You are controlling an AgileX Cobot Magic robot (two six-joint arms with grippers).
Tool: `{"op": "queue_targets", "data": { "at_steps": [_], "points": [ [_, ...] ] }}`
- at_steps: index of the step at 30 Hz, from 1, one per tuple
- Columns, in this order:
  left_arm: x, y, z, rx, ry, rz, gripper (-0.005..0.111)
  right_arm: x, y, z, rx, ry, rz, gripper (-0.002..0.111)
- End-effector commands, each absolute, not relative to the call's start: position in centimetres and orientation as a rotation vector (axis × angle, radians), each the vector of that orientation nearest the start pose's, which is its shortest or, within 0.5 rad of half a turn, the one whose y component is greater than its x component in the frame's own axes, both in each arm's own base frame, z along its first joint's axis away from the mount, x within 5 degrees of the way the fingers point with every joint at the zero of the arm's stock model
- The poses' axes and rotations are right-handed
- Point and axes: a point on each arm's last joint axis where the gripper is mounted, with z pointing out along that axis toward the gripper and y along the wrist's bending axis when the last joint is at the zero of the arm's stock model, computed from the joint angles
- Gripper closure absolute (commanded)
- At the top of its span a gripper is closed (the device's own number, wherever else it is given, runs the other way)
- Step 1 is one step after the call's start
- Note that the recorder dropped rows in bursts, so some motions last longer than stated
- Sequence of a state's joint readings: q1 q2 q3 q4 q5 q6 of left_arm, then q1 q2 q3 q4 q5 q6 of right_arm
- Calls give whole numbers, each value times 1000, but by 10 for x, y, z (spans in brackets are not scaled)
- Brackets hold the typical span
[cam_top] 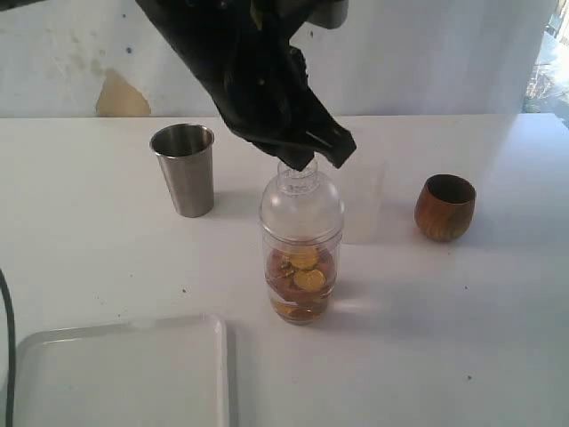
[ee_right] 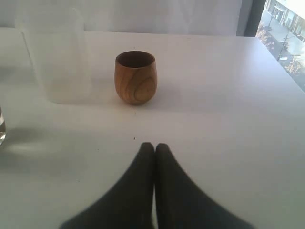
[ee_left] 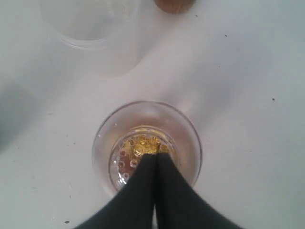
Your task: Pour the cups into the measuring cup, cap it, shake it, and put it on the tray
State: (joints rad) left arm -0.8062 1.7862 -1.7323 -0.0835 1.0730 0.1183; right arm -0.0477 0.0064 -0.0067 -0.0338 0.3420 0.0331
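The measuring cup (cam_top: 300, 271) stands mid-table, holding gold and brown pieces, with the clear dome cap (cam_top: 300, 209) seated on it. My left gripper (cam_top: 308, 161) hangs shut right over the cap's strainer neck. From the left wrist, its tips (ee_left: 156, 155) lie over the perforated neck of the cap (ee_left: 187, 138), with nothing between them. The steel tumbler (cam_top: 185, 169) stands upright at the back left. The wooden cup (cam_top: 444, 207) stands upright at the right. My right gripper (ee_right: 154, 145) is shut and empty, low over the table, short of the wooden cup (ee_right: 136, 76).
A frosted plastic cup (cam_top: 366, 200) stands just behind the measuring cup, between it and the wooden cup. The white tray (cam_top: 124, 374) lies at the front left corner with nothing on it. The left arm's black body looms over the table's middle.
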Motion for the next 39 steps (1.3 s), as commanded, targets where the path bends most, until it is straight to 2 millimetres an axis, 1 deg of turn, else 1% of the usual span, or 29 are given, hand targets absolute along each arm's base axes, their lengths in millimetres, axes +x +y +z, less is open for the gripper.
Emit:
{"op": "queue_targets", "data": {
  "at_steps": [1, 10, 15, 16, 18, 24, 30, 39],
  "points": [
    [266, -290, 338, 1162, 2355, -371, 107, 53, -3, 182, 53, 1824, -35, 108],
    [269, -293, 332, 1147, 2336, -378, 107, 53, -3, 182, 53, 1824, -35, 108],
    [271, -295, 321, 1175, 2377, -358, 107, 53, -3, 182, 53, 1824, -35, 108],
    [272, -296, 314, 1184, 2391, -349, 107, 53, -3, 182, 53, 1824, -35, 108],
    [272, -296, 312, 1206, 2393, -338, 107, 53, -3, 182, 53, 1824, -35, 108],
    [272, -296, 311, 1210, 2394, -336, 107, 53, -3, 182, 53, 1824, -35, 108],
    [274, -298, 318, 1177, 2336, -358, 107, 53, -3, 182, 53, 1824, -35, 108],
    [267, -290, 341, 1149, 2273, -378, 107, 53, -3, 182, 53, 1824, -35, 108]
  ]
}}
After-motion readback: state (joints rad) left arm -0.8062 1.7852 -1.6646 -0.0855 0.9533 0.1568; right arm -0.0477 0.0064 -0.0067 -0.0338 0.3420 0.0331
